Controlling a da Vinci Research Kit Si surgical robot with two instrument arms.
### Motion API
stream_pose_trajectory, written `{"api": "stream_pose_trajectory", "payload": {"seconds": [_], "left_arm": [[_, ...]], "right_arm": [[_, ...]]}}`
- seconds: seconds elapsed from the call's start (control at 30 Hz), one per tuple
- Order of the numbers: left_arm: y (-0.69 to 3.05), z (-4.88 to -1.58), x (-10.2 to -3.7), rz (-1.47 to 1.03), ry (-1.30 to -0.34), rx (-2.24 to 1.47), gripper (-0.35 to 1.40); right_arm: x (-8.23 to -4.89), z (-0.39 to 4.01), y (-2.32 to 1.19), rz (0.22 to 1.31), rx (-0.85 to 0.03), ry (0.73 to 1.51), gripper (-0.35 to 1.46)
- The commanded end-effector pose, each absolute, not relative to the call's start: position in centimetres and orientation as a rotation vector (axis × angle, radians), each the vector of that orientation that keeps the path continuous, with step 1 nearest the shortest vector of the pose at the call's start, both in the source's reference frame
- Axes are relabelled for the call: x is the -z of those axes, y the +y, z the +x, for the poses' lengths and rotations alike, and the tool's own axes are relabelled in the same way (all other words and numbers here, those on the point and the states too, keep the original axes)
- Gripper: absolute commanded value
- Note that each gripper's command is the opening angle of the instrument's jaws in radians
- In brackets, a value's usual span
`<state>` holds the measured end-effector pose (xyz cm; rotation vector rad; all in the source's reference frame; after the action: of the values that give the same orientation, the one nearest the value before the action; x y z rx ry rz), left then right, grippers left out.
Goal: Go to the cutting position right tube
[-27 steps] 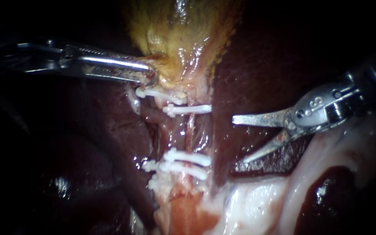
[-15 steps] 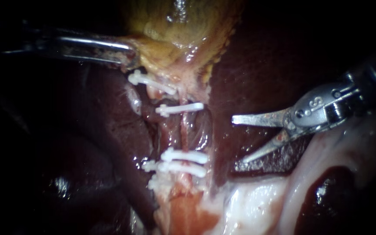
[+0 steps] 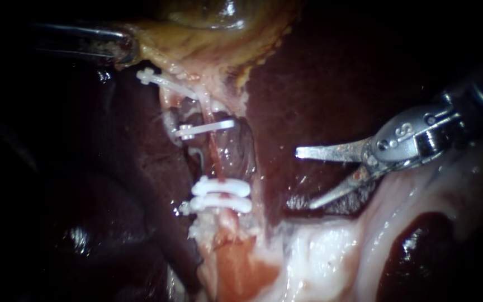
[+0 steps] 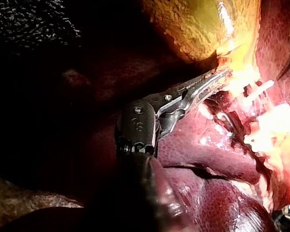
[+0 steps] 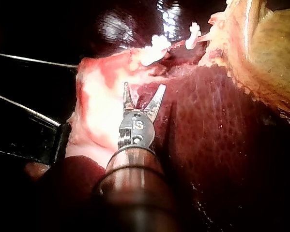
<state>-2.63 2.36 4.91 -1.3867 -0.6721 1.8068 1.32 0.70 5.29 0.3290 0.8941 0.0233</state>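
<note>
Dark liver backdrop; right tool gaping wide, empty; left tool clamping gallbladder.

Endoscope: set close above the tissue, facing the clips at centre, liver around. Left wrist camera: behind the left instrument, looking along it to the gallbladder. Right wrist camera: behind the right instrument, near, facing across the liver. All three views share the clips and the gallbladder

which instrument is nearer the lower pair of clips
Right. The right instrument hangs open beside the lower clips, over the liver; the left instrument grips the gallbladder, beyond the upper clips.
</note>
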Motion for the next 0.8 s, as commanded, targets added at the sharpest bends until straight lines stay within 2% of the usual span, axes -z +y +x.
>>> {"api": "stream_pose_trajectory", "payload": {"seconds": [0.03, 0.13, 0.2, 0.3, 0.53, 0.8], "left_arm": [[2.36, -2.63, -4.90, -1.388, -0.672, -1.806, -0.35], [2.35, -2.64, -4.91, -1.388, -0.672, -1.806, -0.35], [2.35, -2.64, -4.91, -1.388, -0.671, -1.806, -0.35], [2.35, -2.64, -4.91, -1.388, -0.671, -1.806, -0.35], [2.34, -2.64, -4.91, -1.388, -0.671, -1.806, -0.35], [2.34, -2.64, -4.91, -1.388, -0.670, -1.807, -0.35]], "right_arm": [[-5.28, 1.34, 0.71, 0.336, -0.025, 0.905, 1.43], [-5.27, 1.45, 0.73, 0.393, -0.111, 0.911, 1.43], [-5.28, 1.57, 0.75, 0.445, -0.191, 0.894, 1.43], [-5.32, 1.76, 0.76, 0.511, -0.264, 0.875, 1.43], [-5.47, 2.08, 0.76, 0.592, -0.312, 0.855, 1.42], [-5.72, 2.28, 0.74, 0.608, -0.331, 0.846, 1.40]]}}
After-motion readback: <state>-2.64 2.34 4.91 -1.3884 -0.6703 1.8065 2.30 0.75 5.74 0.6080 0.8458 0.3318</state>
